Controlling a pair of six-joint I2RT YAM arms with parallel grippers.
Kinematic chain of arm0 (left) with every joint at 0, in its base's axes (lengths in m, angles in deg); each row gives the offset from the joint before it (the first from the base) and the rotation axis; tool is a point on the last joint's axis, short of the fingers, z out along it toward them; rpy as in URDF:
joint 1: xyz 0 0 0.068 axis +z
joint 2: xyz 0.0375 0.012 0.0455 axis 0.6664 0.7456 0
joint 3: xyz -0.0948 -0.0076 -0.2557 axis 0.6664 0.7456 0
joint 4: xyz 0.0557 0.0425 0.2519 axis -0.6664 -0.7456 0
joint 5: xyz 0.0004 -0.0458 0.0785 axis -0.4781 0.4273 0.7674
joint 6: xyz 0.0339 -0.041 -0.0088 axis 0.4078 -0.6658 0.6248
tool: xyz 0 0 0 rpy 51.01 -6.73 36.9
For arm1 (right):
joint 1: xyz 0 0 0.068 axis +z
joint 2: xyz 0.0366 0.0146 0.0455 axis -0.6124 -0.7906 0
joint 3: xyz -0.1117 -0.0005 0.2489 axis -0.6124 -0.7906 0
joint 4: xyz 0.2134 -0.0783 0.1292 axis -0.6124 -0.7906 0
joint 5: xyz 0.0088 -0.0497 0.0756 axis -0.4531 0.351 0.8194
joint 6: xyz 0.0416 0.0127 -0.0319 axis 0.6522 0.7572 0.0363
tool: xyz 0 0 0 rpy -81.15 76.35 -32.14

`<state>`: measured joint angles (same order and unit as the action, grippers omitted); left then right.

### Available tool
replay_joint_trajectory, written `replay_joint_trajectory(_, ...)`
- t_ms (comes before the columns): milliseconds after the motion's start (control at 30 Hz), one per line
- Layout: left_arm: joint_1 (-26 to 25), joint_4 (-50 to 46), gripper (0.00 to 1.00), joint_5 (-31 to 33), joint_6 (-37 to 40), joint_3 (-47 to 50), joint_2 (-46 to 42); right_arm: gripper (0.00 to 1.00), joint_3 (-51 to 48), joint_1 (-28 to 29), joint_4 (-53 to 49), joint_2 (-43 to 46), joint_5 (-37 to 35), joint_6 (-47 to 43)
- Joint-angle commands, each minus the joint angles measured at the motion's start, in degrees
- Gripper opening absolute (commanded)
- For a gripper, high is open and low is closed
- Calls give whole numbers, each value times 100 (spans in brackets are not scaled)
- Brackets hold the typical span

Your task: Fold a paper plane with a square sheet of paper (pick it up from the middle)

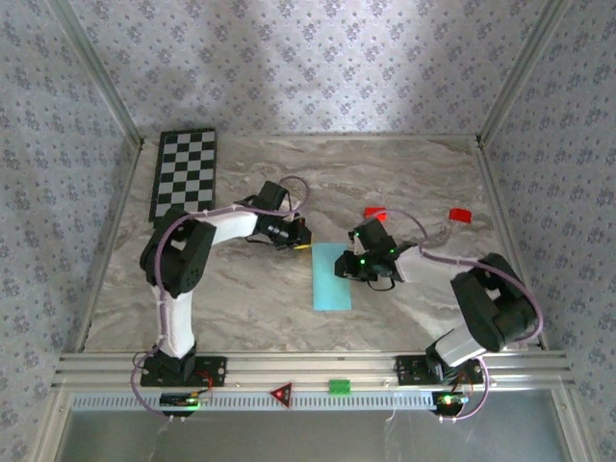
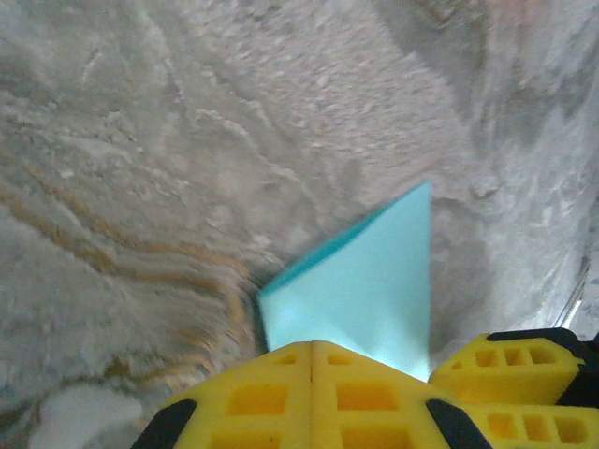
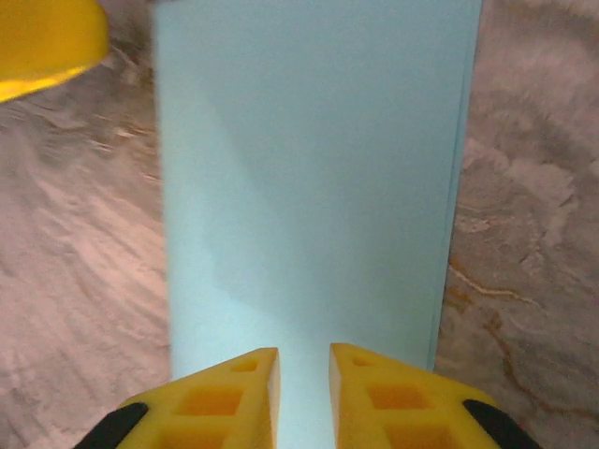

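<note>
Cyan paper (image 1: pixel 332 277): narrow rectangle, flat, mid-surface (image 1: pixel 241 308); my left gripper (image 1: pixel 300 238) at its far left corner, right gripper (image 1: pixel 361 269) at its right edge. Left wrist: fingers (image 2: pixel 262 398) pressed together over the paper; whether they pin it, I cannot tell. Right wrist: fingers (image 3: pixel 225 398) slightly parted, paper flat beneath, nothing held. Step, judged: early lengthwise fold creased. Next: lift a corner and fold it cleanly, without shifting the paper.

The left gripper (image 2: pixel 312 348) has its yellow fingers pressed together at the bottom edge. A pointed corner of light blue paper (image 2: pixel 370 281) sticks out past them (pinched or not, unclear) over the marbled table (image 2: pixel 140 140).
</note>
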<state>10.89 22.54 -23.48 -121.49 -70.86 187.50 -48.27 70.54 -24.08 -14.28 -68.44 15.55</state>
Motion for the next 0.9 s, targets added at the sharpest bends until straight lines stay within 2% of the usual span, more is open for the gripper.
replay_joint_trajectory(0,-85,292,7,149,-239,212,-630,28,33,20,-404,727,-424,-13)
replay_joint_trajectory(67,-202,370,8,300,-321,358,-808,33,-221,-35,-577,1202,-563,212)
replay_joint_trajectory(167,-425,405,10,506,-285,436,-907,38,-780,-214,-574,1925,-373,601)
replay_joint_trajectory(300,-554,372,12,567,-320,304,-633,40,-1397,-424,-693,2674,-378,1304)
replay_joint_trajectory(400,-623,321,6,569,-300,117,-355,40,-1686,-460,-784,3070,-151,1563)
replay_joint_trajectory(467,-641,170,1,587,-245,-43,-195,40,-1774,-473,-765,3122,79,1660)
replay_joint_trajectory(700,-652,227,0,456,-241,-334,198,40,-1751,-199,-427,2607,711,1562)
replay_joint_trajectory(867,-638,169,1,542,-273,-484,356,41,-1555,-88,-415,2186,798,1544)
